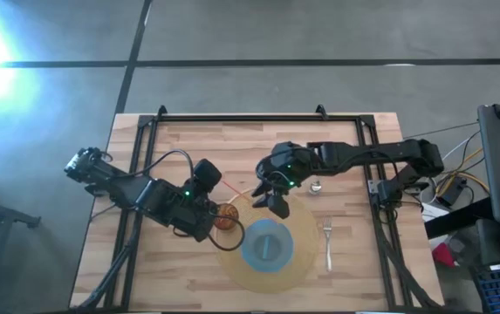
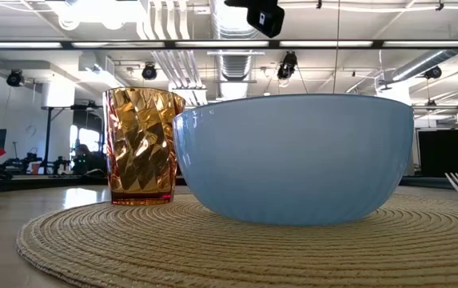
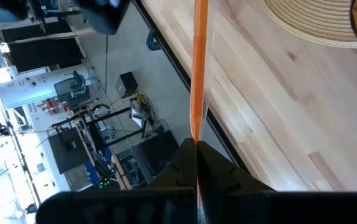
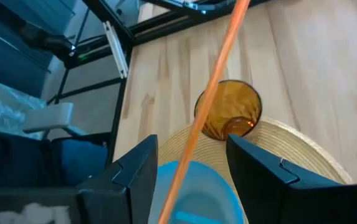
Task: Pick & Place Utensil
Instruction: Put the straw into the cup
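While the high view lays out the whole bench (image 1: 188,139), only my wrist views show the utensil clearly: a thin orange stick (image 3: 198,74). My left fingers (image 3: 197,163) are pressed together on one end of it, and it runs from them out over the wood towards the round woven mat (image 1: 300,228) near the bench's front edge. From above it is just a faint orange line crossing from my left arm towards my right one.

My right fingers (image 4: 187,165) are spread apart, hovering over the mat's back rim, and the stick passes through the gap between them; I cannot tell whether it touches either one. Past them the right wrist view looks down into the amber cup (image 4: 228,117) at the mat's left edge and onto the blue bowl (image 4: 194,196).

At bench level, cup and bowl stand just beside each other on the mat. A fork (image 1: 327,240) lies at the mat's right edge.
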You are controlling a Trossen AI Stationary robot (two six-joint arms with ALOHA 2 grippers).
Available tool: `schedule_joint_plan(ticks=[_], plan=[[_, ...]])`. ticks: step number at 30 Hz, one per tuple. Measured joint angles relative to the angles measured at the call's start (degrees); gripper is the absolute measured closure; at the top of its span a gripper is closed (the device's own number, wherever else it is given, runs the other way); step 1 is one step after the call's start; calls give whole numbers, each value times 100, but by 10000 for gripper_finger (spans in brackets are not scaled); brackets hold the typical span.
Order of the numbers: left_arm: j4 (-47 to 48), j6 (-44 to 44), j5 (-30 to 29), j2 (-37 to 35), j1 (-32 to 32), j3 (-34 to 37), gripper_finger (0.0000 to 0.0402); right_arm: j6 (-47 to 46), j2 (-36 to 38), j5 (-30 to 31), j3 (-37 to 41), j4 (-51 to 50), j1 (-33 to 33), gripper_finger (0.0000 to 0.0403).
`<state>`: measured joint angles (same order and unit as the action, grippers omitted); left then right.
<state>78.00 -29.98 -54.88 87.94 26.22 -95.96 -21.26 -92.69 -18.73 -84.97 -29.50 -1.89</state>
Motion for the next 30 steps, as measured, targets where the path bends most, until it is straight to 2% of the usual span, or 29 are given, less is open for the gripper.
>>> schedule_joint_plan(ticks=[11,15,22,30], plan=[[-2,-2,-106,0,0,30,401,-131,-191,-281,24,-88,-11,240],[0,-2,-104,0,-2,42,401,-157,-184,-281,24,-75,-10,277],[-2,39,-97,0,-2,55,401,-135,-181,-279,24,-79,-9,383],[-1,779,-15,0,-2,55,401,-81,-179,-279,32,-79,-11,394]])
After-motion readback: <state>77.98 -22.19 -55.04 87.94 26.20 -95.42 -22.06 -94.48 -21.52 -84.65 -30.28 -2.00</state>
